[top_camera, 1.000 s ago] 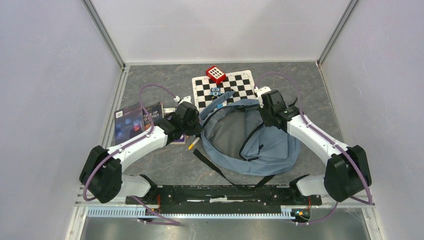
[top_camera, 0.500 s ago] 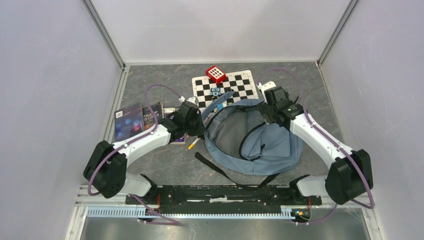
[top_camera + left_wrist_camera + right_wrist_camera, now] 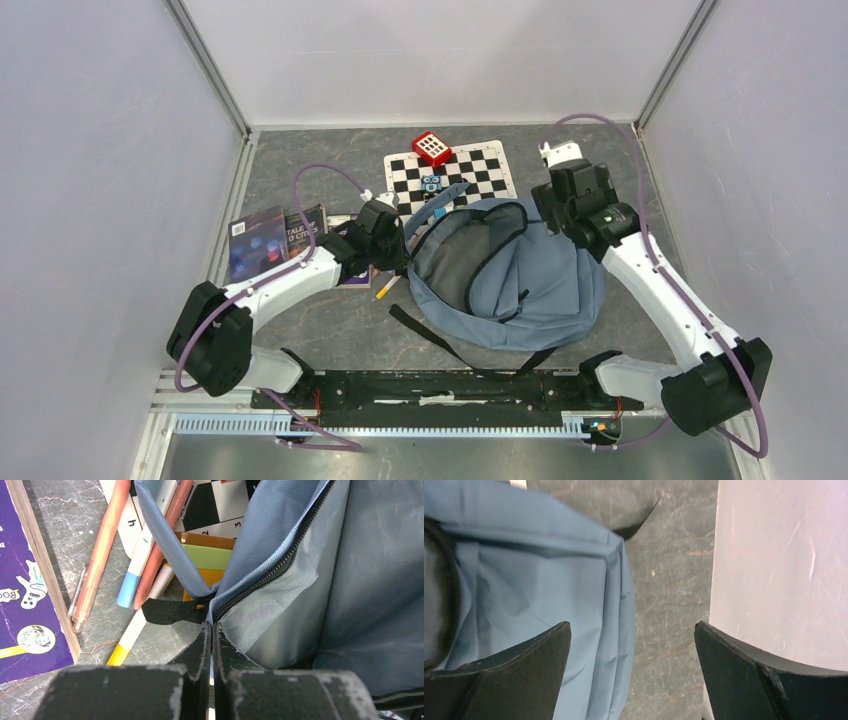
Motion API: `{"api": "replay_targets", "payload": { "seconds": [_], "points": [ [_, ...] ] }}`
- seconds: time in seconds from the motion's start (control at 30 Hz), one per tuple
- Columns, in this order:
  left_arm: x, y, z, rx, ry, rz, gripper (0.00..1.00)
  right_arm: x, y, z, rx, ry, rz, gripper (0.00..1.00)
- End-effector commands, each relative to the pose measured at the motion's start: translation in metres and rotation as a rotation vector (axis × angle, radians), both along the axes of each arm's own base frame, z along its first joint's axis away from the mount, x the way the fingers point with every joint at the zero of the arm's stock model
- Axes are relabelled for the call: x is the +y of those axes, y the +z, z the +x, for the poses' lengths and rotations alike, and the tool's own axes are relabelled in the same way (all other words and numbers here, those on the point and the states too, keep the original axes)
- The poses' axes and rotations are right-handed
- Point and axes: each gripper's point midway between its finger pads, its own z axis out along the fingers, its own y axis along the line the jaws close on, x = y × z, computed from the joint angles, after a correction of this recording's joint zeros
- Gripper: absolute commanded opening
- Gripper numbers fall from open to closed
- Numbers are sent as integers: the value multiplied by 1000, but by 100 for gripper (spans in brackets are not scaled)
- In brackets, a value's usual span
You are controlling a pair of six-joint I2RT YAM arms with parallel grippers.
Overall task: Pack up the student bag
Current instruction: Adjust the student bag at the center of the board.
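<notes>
Two arms reach over the grey desk (image 3: 330,320) from its near edge, one to each side of the bag (image 3: 520,285). The bag lies flat in the middle of the desk, a little right of centre, its main zip undone and its mouth gaping toward the far left, so the grey lining shows. A black strap (image 3: 430,335) trails from it toward the arms' bases. The left hand (image 3: 393,247) is at the bag's left rim. In the wrist view its fingers (image 3: 200,650) are pressed together, with a sliver of the blue fabric pinched between them just below the end of the zip and a short black loop (image 3: 172,611). The right hand (image 3: 562,195) hangs over the bag's far right corner, near the wall (image 3: 774,555). Its fingers (image 3: 544,650) are spread wide with nothing between them, and only the bag's edge and bare desk show below. A chequered mat (image 3: 475,165) lies beyond the bag, its near edge under the bag's top, with a red block (image 3: 431,148) at its far edge and a small blue item (image 3: 431,183) on it. Several pens (image 3: 102,545), orange and white, lie side by side just left of the bag's rim, one with a yellow end (image 3: 386,288). Left of them sit books (image 3: 262,243), the nearest one purple (image 3: 25,580). Green and orange strips (image 3: 207,557) show behind the bag's rim; what they are I cannot tell.
</notes>
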Motion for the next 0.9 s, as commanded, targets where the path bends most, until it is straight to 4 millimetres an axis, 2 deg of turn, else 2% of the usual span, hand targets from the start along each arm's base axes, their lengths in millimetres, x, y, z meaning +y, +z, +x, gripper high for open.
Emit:
{"api": "replay_targets", "payload": {
  "seconds": [0.0,0.03,0.13,0.4,0.57,0.63,0.73,0.87],
  "points": [
    [5,17,9,-61,-7,25,2,17,70,11,-181,40,146,98],
    [5,16,9,-60,-6,25,2,25,79,13,-208,72,186,98],
    [3,16,10,-58,-4,18,2,57,86,18,-218,154,334,98],
    [2,16,10,-55,-15,18,2,168,37,3,-73,294,563,98],
    [4,17,8,-54,-12,24,2,234,23,-10,-2,377,718,98],
    [4,17,8,-53,-12,24,2,256,15,-19,39,400,749,93],
    [3,17,8,-51,-13,19,2,276,-7,-33,103,409,715,90],
    [3,18,10,-62,1,9,2,277,-28,-36,141,357,607,90]
  ]
}}
